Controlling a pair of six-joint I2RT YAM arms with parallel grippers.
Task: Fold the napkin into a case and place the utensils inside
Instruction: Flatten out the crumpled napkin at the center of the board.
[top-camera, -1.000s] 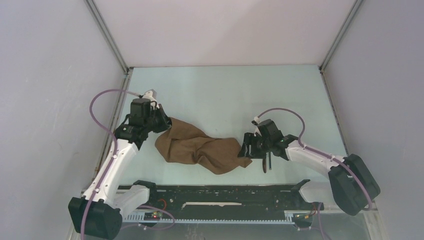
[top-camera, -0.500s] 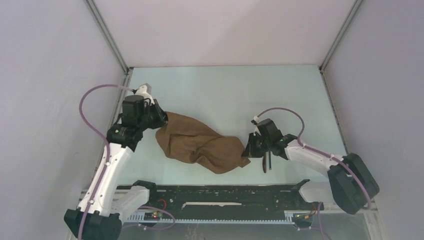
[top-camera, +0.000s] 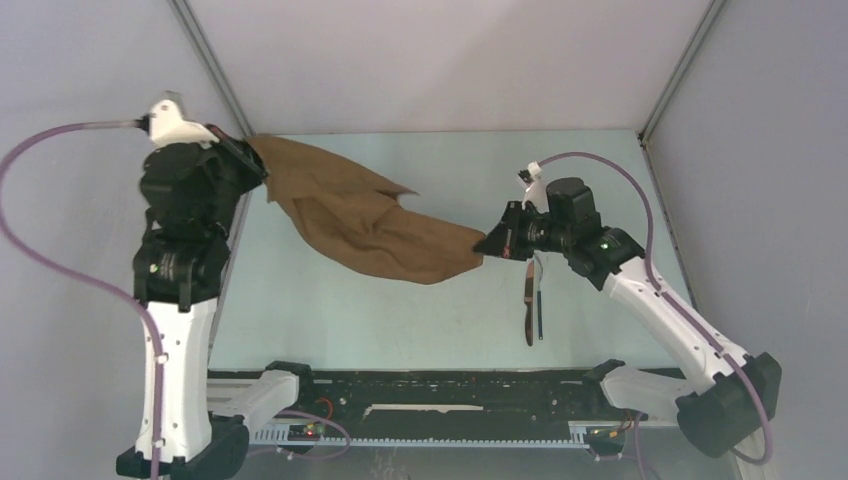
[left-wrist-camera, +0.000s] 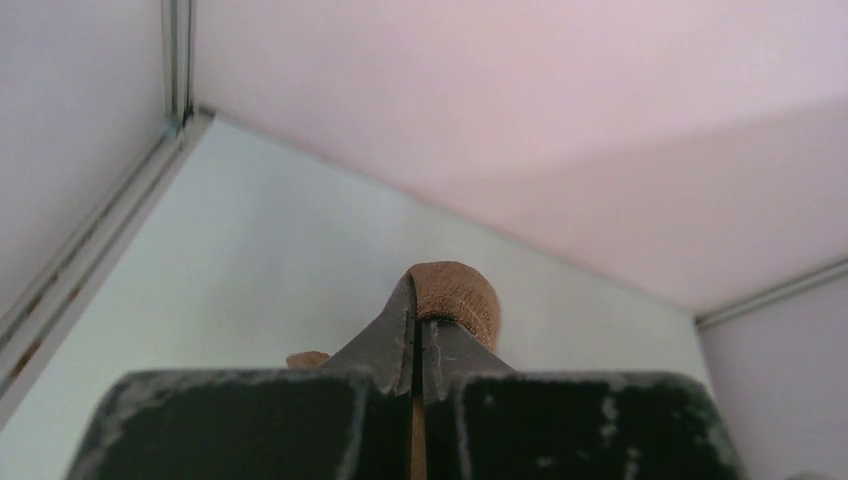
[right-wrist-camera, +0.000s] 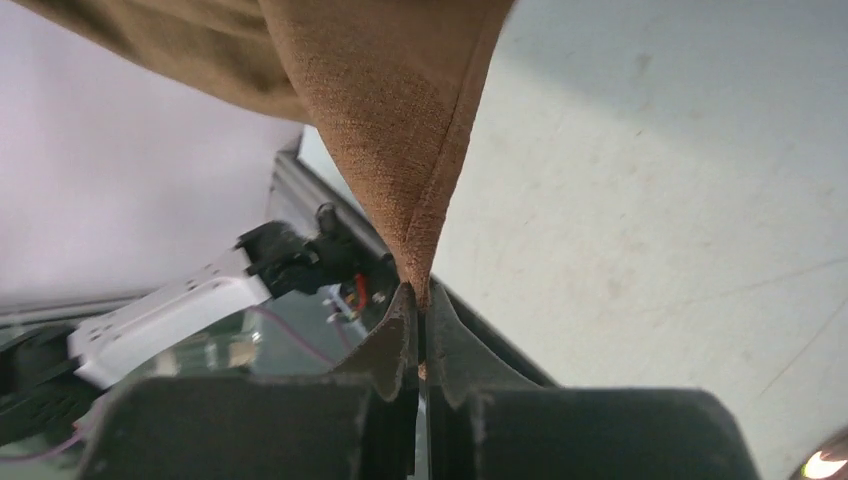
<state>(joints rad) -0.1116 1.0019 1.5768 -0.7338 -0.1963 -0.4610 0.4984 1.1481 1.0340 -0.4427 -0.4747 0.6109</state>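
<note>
Hanging between both hands, the napkin (top-camera: 370, 225) is held stretched and appears lifted off the worktop (top-camera: 400, 320). This is judged a shake-out so that it can be laid flat for folding. No case is formed yet. One corner is pinched in the left hand (top-camera: 248, 150), fingers pressed together on a small roll of cloth. The opposite corner is pinched tight in the right hand (top-camera: 484, 244). The left arm is reared tall near the far-left corner. The right arm is extended lower, wrist turned inward. The utensils (top-camera: 531, 305) are seen lying side by side on the worktop, just nearer than the right hand.
</note>
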